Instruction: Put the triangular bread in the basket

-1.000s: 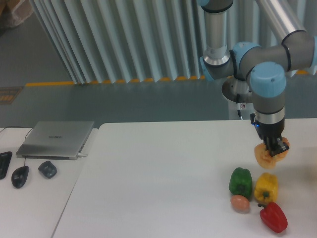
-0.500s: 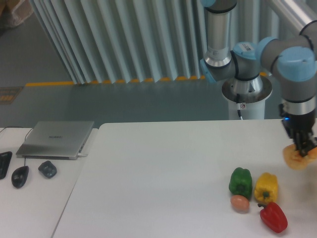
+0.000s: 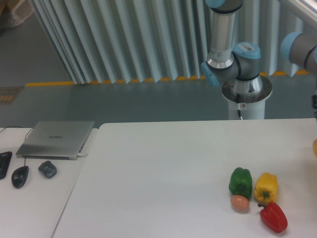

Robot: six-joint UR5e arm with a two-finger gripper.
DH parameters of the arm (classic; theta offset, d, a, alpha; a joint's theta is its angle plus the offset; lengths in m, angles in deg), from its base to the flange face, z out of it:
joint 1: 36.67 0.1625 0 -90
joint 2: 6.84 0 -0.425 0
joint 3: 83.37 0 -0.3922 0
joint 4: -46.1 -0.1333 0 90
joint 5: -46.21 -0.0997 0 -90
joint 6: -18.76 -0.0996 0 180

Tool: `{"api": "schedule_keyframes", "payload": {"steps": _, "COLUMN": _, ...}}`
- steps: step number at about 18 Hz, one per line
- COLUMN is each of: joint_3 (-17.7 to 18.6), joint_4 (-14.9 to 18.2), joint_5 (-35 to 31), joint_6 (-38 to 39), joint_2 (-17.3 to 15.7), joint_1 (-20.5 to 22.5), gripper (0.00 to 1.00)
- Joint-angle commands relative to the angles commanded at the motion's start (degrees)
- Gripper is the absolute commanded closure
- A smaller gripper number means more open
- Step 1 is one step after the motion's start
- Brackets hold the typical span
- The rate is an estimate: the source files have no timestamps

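At the right frame edge I'm carrying the triangular bread (image 3: 315, 148) out of view: a second ago it was hanging above the yellow pepper (image 3: 266, 187), now only an orange sliver is showing, so the carry toward the basket, which isn't in view, looks underway. My hand is out of frame, so I'm not able to tell its opening or grip. I'm not reading the bread's pointing or long axis from that sliver.
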Motion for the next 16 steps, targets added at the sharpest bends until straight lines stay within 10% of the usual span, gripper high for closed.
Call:
{"api": "schedule_keyframes", "payload": {"steps": 3, "joint_3": -0.1, "joint_4": -7.9, "joint_5": -0.1, "joint_6": 0.9, "joint_2": 1.7, "joint_1": 1.5, "gripper": 0.85}}
{"api": "schedule_keyframes", "payload": {"steps": 8, "joint_3": -0.2, "joint_4": -12.1, "joint_5": 0.2, "joint_6": 1.8, "joint_2": 4.4, "joint_1": 3.3, "gripper": 0.73}}
{"api": "schedule_keyframes", "payload": {"steps": 12, "joint_3": 0.3, "joint_4": -12.4, "joint_5": 0.3, "joint_6": 1.8, "joint_2": 4.7, "joint_1": 3.8, "gripper": 0.0}}
{"api": "schedule_keyframes", "payload": {"steps": 16, "joint_3": 0.4, "joint_4": -12.4, "joint_5": 0.4, "joint_6": 1.4, "joint_2": 4.6, "joint_1": 3.7, "gripper": 0.0}}
